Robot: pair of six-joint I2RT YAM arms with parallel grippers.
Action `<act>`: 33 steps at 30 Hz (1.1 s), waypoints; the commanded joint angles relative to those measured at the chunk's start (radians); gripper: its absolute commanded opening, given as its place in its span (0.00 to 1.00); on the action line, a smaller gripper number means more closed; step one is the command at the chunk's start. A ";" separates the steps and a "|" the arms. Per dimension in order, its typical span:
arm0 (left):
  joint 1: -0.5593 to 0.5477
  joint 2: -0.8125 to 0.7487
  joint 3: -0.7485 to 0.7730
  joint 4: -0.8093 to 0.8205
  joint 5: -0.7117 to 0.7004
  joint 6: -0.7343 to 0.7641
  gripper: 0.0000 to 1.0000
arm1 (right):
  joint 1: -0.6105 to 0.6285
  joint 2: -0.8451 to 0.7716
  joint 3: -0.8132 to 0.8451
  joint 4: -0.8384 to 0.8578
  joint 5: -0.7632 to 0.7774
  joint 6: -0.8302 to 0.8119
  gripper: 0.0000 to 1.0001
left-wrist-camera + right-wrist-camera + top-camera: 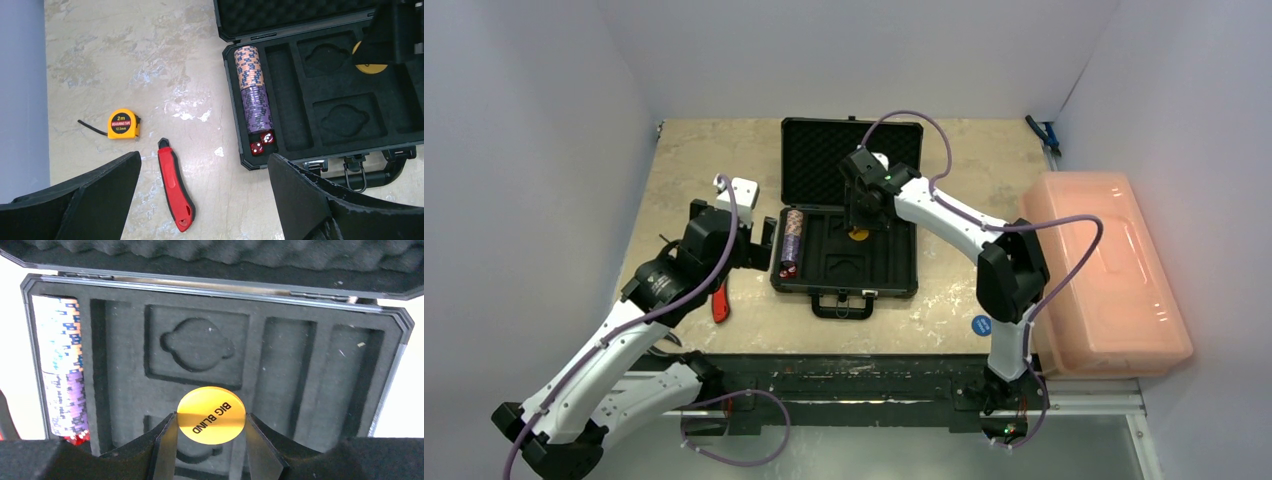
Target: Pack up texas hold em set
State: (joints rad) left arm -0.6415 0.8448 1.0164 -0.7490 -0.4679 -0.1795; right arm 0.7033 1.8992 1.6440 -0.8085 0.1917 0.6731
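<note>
Judging from how things lie, the packing is partly done. The black case (844, 262) stands open on the table, and its leftmost slot already holds a row of chips (253, 92) with two red dice (262, 142) at the near end. The other slots look empty. The right gripper (211, 421) is clenched on the edges of a yellow disc (211, 414) marked "BIG BLIND" and holds it flat over the round hollows in the middle of the tray. The disc does not touch the foam yet. A blue disc (981, 325) lies on the table outside the case, near the right arm's base, so I think it must go in next, and then the lid must be closed. The left gripper (204, 159) is spread wide and grasps nothing. It hangs over the table beside the case, above a red knife (176, 192) and near a yellow tape measure (122, 123).
</note>
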 commanded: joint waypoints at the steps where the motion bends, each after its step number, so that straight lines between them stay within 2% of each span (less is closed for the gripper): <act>1: 0.006 -0.026 -0.004 0.027 -0.001 0.007 1.00 | 0.021 0.034 0.093 -0.010 0.015 0.006 0.33; 13: 0.005 -0.033 -0.005 0.027 0.012 0.011 0.99 | 0.029 0.190 0.254 -0.053 0.048 -0.008 0.33; 33: 0.006 -0.034 -0.007 0.032 0.018 0.015 0.99 | 0.029 0.271 0.276 -0.040 0.082 -0.020 0.33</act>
State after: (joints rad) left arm -0.6415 0.8177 1.0161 -0.7490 -0.4526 -0.1791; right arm 0.7284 2.1632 1.8744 -0.8536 0.2455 0.6682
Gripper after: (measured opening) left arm 0.991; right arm 0.506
